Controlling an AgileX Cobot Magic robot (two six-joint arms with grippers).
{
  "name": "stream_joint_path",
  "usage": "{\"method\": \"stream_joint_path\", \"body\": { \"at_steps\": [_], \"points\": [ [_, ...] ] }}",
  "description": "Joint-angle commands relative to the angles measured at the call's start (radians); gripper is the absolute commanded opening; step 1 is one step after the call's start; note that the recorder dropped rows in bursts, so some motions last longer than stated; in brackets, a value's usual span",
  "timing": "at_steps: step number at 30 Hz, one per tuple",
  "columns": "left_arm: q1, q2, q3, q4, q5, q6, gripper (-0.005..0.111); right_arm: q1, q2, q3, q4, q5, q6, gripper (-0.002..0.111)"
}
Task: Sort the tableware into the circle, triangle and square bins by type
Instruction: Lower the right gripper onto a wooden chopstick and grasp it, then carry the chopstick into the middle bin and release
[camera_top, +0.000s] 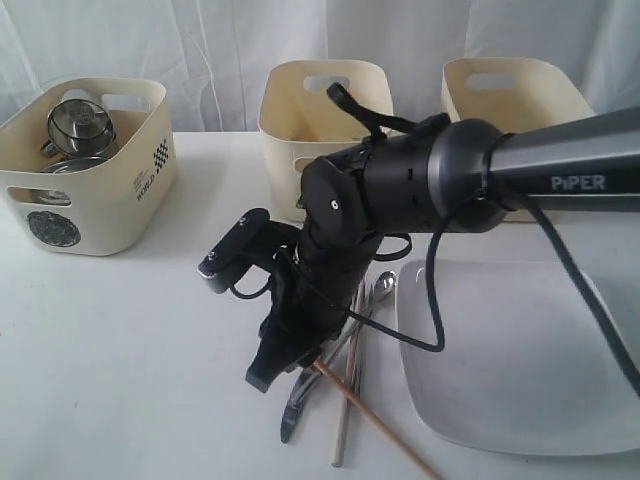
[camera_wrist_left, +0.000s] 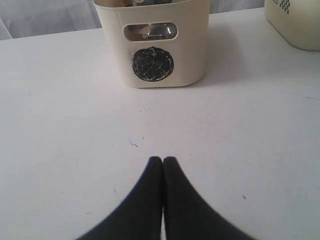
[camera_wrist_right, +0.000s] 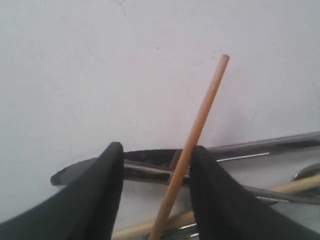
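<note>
Steelware already sits in the circle bin (camera_top: 95, 205): a mug (camera_top: 80, 122) shows above the rim with more steel under it, though I cannot count the pieces. As far as I can judge, that is the only part of the sorting that is done. The large white square plate (camera_top: 520, 370) lies bare on the surface (camera_top: 120, 350). Just beside it, on the side toward the circle bin, the cutlery lies in a loose heap: a knife (camera_wrist_right: 150, 170), a spoon (camera_top: 385, 285) and the wooden chopsticks (camera_top: 375, 420) crossing the steel. I cannot pick out a fork for certain. My right tool (camera_wrist_right: 157, 152) is down over that heap with its jaws part open, one on either side of the darker chopstick (camera_wrist_right: 192, 140) where it crosses the knife, and it grips nothing. My left tool (camera_wrist_left: 162, 160) is pinched fully shut and empty, raised well above bare surface and facing the circle bin. The middle bin (camera_top: 290, 130) and the right bin (camera_top: 520, 90) stand further back. My arm hides their marks and I cannot see inside, so I cannot say what they hold. I reckon all the cutlery and the plate are still to go.
</note>
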Motion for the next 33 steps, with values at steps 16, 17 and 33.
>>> {"method": "stream_joint_path", "body": {
  "at_steps": [16, 17, 33],
  "points": [
    [0.0, -0.009, 0.004, -0.009, 0.001, -0.002, 0.0, 0.005, 0.134, -0.071, 0.0, -0.055, -0.021, 0.041],
    [0.0, -0.009, 0.004, -0.009, 0.001, -0.002, 0.0, 0.005, 0.135, -0.071, 0.0, -0.057, -0.021, 0.041],
    [0.0, -0.009, 0.004, -0.009, 0.001, -0.002, 0.0, -0.021, 0.101, -0.069, 0.002, -0.133, 0.105, 0.0]
  ]
}}
